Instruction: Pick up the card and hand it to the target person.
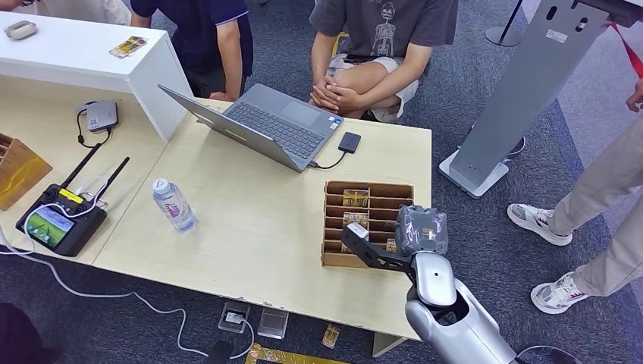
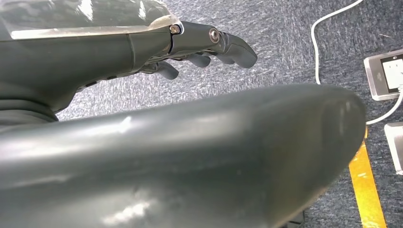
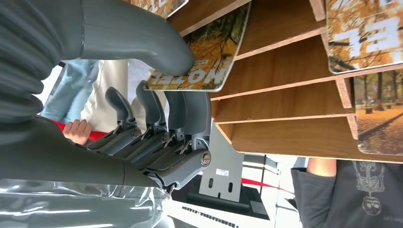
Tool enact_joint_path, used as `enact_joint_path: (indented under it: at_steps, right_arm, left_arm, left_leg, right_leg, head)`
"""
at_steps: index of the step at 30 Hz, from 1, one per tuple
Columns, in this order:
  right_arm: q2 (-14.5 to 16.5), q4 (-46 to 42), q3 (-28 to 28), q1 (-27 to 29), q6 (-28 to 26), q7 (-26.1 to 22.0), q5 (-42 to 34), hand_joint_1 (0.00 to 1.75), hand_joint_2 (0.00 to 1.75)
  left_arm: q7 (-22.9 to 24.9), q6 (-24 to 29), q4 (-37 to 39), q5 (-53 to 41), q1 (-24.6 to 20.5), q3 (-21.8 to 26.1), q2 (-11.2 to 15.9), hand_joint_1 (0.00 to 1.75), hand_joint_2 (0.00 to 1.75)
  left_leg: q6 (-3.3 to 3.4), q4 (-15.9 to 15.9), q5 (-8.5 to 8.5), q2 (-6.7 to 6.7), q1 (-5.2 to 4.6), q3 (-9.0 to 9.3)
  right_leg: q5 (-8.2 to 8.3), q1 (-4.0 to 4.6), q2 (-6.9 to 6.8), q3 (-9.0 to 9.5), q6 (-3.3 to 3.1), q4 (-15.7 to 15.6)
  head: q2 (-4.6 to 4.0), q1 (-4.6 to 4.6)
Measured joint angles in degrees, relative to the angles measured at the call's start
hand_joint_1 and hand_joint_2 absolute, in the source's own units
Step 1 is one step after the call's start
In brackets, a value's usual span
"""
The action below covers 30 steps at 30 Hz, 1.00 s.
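Rack dividers [image 3: 285, 85] crowd right hand [image 3: 157, 137]; desk left of rack holds bottle, laptop.

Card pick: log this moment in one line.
right hand: pinches card at rack | left hand: idle, over floor | handover: pending

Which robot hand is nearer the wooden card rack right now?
The right. The right robot hand is at the wooden card rack on the table, thumb and fingers around a card in a slot. The left robot hand hangs over the carpet, beside floor cables.
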Motion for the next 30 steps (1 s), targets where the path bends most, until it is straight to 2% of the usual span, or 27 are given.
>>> enact_joint_path:
  at_steps: [3,21,30]
  right_arm:
    - [0.0,-0.6,0.0,0.0,-0.2,-0.2,0.0,1.58,1.75]
    - [-0.9,-9.1,0.0,-0.1,-0.7,-0.5,0.9,1.54,1.75]
    - [-1.8,-14.6,-0.7,-0.7,-1.1,-1.1,4.3,1.53,1.75]
  left_arm:
    - [0.0,0.0,0.0,0.0,0.0,0.0,0.0,0.0,0.0]
    - [0.0,0.1,0.0,0.4,0.0,0.0,0.0,0.0,0.0]
    - [0.0,0.3,0.0,0.6,0.0,0.0,0.0,0.0,0.0]
  left_leg:
    - [0.0,0.0,0.0,0.0,0.0,-0.01]
    - [0.0,0.0,0.0,0.0,0.0,-0.01]
    - [0.0,0.0,0.0,0.0,0.0,-0.02]
  right_leg:
    - [0.0,0.0,0.0,-0.01,0.0,0.0]
    - [0.0,0.0,0.0,-0.01,0.0,0.0]
    - [0.0,0.0,0.0,-0.03,0.0,0.0]
  head:
    - [0.0,0.0]
    - [0.0,0.0]
    - [0.0,0.0]
